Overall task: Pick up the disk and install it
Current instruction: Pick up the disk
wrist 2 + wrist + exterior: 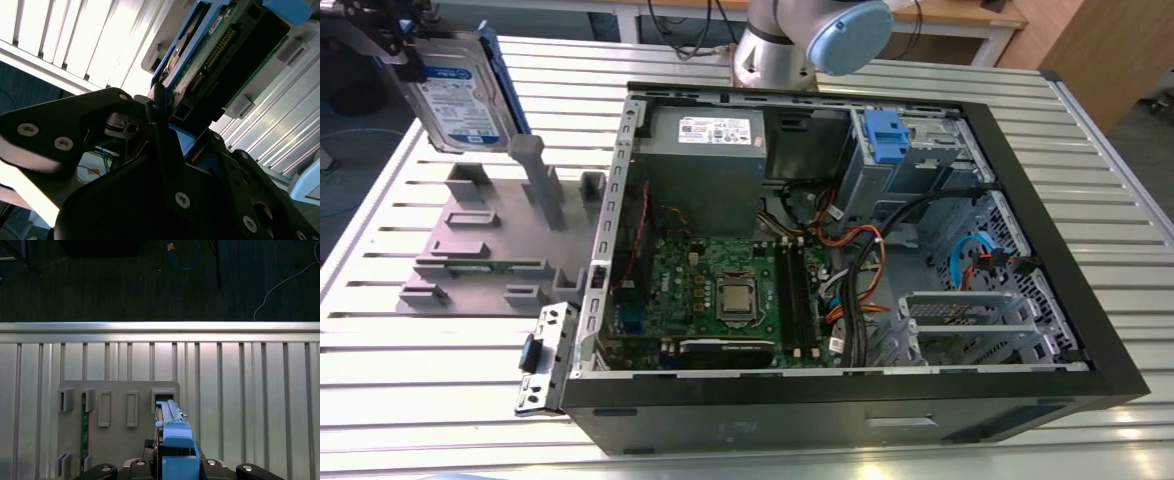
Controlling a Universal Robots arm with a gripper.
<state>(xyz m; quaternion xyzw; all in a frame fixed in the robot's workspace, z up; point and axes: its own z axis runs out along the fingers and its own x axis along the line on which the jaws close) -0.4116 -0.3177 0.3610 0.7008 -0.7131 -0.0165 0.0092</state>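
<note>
Holding the disk (pixel 456 100) aloft by one edge, with the gripper (pixel 156 112) clamped on it above the grey fixture (pixel 474 238) beside the open computer case (pixel 854 410), invites slippage or tilt, which could jam its blue bracket (pixel 172 437) against that case.

count: 1 disk (pixel 454 98), 1 open computer case (pixel 854 398), 1 grey holder plate (pixel 470 238), 1 green memory stick (pixel 84 431), 1 slatted desk (pixel 440 375).
</note>
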